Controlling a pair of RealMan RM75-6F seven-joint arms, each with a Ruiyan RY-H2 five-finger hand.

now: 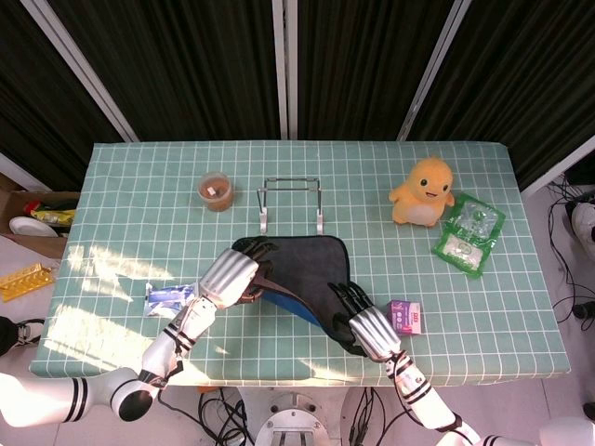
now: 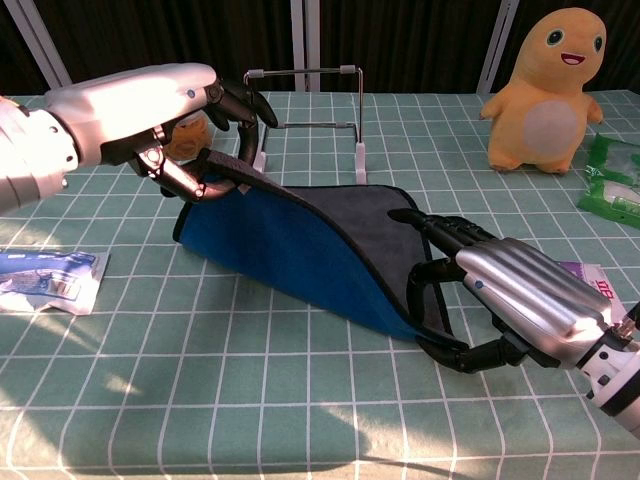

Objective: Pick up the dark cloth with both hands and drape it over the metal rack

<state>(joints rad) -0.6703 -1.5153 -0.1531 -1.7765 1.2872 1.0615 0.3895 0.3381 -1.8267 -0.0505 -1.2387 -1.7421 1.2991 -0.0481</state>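
Gripping the raised left corner of the dark grey cloth with a blue underside (image 2: 300, 235), the left hand (image 2: 150, 105) holds it pinched off the green checked tablecloth (image 2: 250, 400). The right hand (image 2: 510, 300) has its fingers curled around the cloth's near right corner, thumb beneath; whether the pinch is firm I cannot tell. The cloth lies just in front of the bent-wire metal rack (image 1: 290, 200), sagging between the hands. It looks soft, light and limp, so it should be taken at opposite corners and kept taut or it will fold. Farther out, a clear plastic cup (image 1: 216, 190) left of the rack holds something brownish, not identifiable.
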